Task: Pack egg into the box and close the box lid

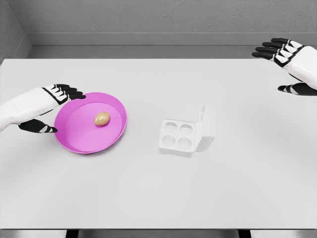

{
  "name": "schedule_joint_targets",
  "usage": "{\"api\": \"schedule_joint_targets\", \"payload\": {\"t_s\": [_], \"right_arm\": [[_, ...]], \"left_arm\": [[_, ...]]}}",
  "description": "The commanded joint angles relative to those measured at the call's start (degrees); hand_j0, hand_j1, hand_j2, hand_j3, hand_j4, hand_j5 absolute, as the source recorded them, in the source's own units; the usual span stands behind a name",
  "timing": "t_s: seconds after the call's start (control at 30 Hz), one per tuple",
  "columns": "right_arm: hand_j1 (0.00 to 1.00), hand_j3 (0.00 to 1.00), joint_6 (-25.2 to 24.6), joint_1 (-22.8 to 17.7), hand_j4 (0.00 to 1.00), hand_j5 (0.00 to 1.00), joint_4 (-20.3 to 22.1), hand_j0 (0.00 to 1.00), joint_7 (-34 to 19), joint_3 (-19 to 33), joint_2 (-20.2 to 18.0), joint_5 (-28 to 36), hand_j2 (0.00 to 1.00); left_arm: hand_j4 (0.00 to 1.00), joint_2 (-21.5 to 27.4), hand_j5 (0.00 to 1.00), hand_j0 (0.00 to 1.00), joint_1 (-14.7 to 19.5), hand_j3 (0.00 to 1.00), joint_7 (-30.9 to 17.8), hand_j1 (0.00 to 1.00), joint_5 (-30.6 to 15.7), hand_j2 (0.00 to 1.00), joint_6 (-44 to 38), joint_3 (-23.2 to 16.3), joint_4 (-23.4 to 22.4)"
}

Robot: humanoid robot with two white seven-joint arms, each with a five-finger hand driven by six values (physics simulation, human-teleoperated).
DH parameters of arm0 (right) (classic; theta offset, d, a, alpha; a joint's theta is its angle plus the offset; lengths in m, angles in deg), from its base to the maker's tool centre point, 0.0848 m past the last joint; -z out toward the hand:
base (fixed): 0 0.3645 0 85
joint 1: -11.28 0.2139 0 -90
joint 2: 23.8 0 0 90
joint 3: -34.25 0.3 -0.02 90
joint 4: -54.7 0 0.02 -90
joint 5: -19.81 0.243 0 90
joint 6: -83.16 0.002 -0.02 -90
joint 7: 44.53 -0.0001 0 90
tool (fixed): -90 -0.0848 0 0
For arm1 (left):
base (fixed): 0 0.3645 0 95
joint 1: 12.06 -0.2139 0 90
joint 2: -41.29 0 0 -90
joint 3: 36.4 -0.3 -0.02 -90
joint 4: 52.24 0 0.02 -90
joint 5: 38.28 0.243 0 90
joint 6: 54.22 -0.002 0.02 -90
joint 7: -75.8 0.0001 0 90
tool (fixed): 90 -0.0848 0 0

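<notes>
head view looks down on a big white table (148, 193) with a grey wall behind it. the egg (102, 118) is sitting in a pink bowl (74, 141) on the left half of the table, a bit up and right of the bowl's middle, lying on its side. it's tan and touching nothing but the bowl floor.

the box (177, 137) is to the right of the bowl, near the table's middle, well apart from it. it's a small white carton with four round cups, all four showing bare. the lid (207, 128) is standing up on the box's right side, tilted back a little, so the box is wide open.

the left hand (47, 110) comes in from the left edge and sits right at the bowl's left rim. its black fingers (69, 91) reach over the upper left rim, the thumb is lower down by the side, and the whole thing is spread loose with nothing in it. can't tell if it's actually touching the bowl or just beside it.

the right hand (290, 62) is way off at the top right corner of the table, fingers stretched out toward the left, thumb below, also holding nothing. it's well apart from the box and the egg.
</notes>
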Motion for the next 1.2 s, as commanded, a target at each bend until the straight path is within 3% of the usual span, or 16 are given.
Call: {"api": "schedule_joint_targets", "payload": {"t_s": [0.0, 0.13, 0.17, 0.27, 0.37, 0.4, 0.43, 0.5, 0.57, 0.63, 0.77, 0.8, 0.87, 0.93, 1.0, 1.17], "right_arm": [[1.0, 1.0, 0.0, 0.0, 1.0, 1.0, 0.3, 1.0, 0.1, 0.0, -0.8, 0.3, 1.0], [1.0, 1.0, 0.0, 0.3, 1.0, 1.0, 0.4, 1.0, 0.1, 0.3, 0.1, 0.3, 1.0], [1.0, 1.0, 0.0, 0.3, 1.0, 1.0, 0.4, 1.0, 0.1, 0.1, 0.2, 0.3, 1.0], [1.0, 1.0, 0.0, 0.3, 1.0, 1.0, 0.6, 1.0, 0.0, 0.0, 0.3, 0.3, 1.0], [1.0, 1.0, 0.0, 0.2, 1.0, 1.0, 0.5, 1.0, 0.0, -0.1, 0.7, 0.1, 1.0], [1.0, 1.0, 0.0, 0.2, 1.0, 1.0, 0.6, 1.0, 0.0, -0.1, 0.7, 0.1, 1.0], [1.0, 1.0, 0.0, 0.2, 1.0, 1.0, 0.6, 1.0, 0.0, -0.1, 0.7, -0.1, 1.0], [1.0, 1.0, 0.0, 0.2, 1.0, 1.0, 0.9, 1.0, 0.0, -0.1, 0.7, -0.1, 1.0], [1.0, 1.0, 0.0, 0.2, 1.0, 1.0, 1.7, 1.0, 0.0, -0.1, 0.7, -0.2, 1.0], [1.0, 1.0, 0.0, 0.2, 1.0, 1.0, 2.3, 1.0, 0.0, -0.1, 0.7, -0.2, 1.0], [1.0, 1.0, 0.0, 0.1, 1.0, 1.0, 1.8, 1.0, -0.1, -1.4, 2.2, -4.6, 1.0], [1.0, 1.0, 0.0, 0.2, 1.0, 1.0, 1.5, 1.0, -1.4, -1.8, 3.2, -5.5, 1.0], [1.0, 1.0, 0.0, 0.4, 1.0, 1.0, 0.4, 1.0, -13.3, -1.4, 5.5, -5.7, 1.0], [1.0, 1.0, 0.0, 0.4, 1.0, 1.0, -0.1, 1.0, -14.0, -1.5, 5.7, -5.7, 1.0], [1.0, 1.0, 0.0, 0.4, 1.0, 1.0, -0.7, 1.0, -14.2, -1.5, 6.5, -5.7, 1.0], [1.0, 1.0, 0.0, 0.4, 1.0, 1.0, -3.6, 1.0, -14.5, -1.4, 6.5, -5.9, 1.0]], "left_arm": [[1.0, 0.0, 1.0, 1.0, 0.0, 1.0, 0.0, 1.0, -0.4, 1.0, -0.2, 0.0, 0.0], [1.0, -0.7, 1.0, 1.0, 0.0, 1.0, 0.0, 1.0, 0.5, 1.0, -0.2, 0.0, 0.0], [1.0, -2.7, 1.0, 1.0, -0.2, 1.0, 0.0, 1.0, 2.0, 1.0, -0.2, -0.1, 1.1], [1.0, -2.3, 1.0, 1.0, -0.3, 1.0, -1.3, 1.0, 1.4, 1.0, -0.2, -2.3, 7.9], [1.0, -3.1, 1.0, 1.0, 4.1, 1.0, -2.2, 1.0, 0.3, 1.0, -3.8, -4.5, 8.1], [1.0, -3.1, 1.0, 1.0, 6.7, 1.0, -2.2, 1.0, 0.4, 1.0, -5.3, -5.7, 7.6], [1.0, -3.0, 1.0, 1.0, 6.9, 1.0, -2.2, 1.0, 0.4, 1.0, -5.6, -6.0, 7.2], [1.0, -3.0, 1.0, 1.0, 9.0, 1.0, -2.2, 1.0, 0.3, 1.0, -11.4, -11.2, 4.8], [1.0, -3.2, 1.0, 1.0, 11.5, 1.0, -2.2, 1.0, 0.2, 1.0, -11.9, -15.4, 1.7], [1.0, -3.2, 1.0, 1.0, 11.9, 1.0, -2.2, 1.0, -1.4, 1.0, -12.0, -15.9, 1.1], [1.0, -2.7, 1.0, 1.0, 11.9, 1.0, -2.2, 1.0, -9.4, 1.0, -11.3, -16.7, 0.8], [1.0, -2.6, 1.0, 1.0, 12.3, 1.0, -2.2, 1.0, -10.6, 1.0, -11.3, -16.7, 0.5], [1.0, -2.9, 1.0, 1.0, 13.5, 1.0, -2.2, 1.0, -11.4, 1.0, -11.7, -16.6, -0.7], [1.0, -2.9, 1.0, 1.0, 14.4, 1.0, -2.2, 1.0, -15.6, 1.0, -11.9, -17.3, -4.8], [1.0, -3.0, 1.0, 1.0, 15.6, 1.0, -2.2, 1.0, -15.8, 1.0, -11.9, -17.8, -5.7], [1.0, -3.0, 1.0, 1.0, 17.5, 1.0, -2.2, 1.0, -16.6, 1.0, -12.0, -24.2, -7.4]]}}
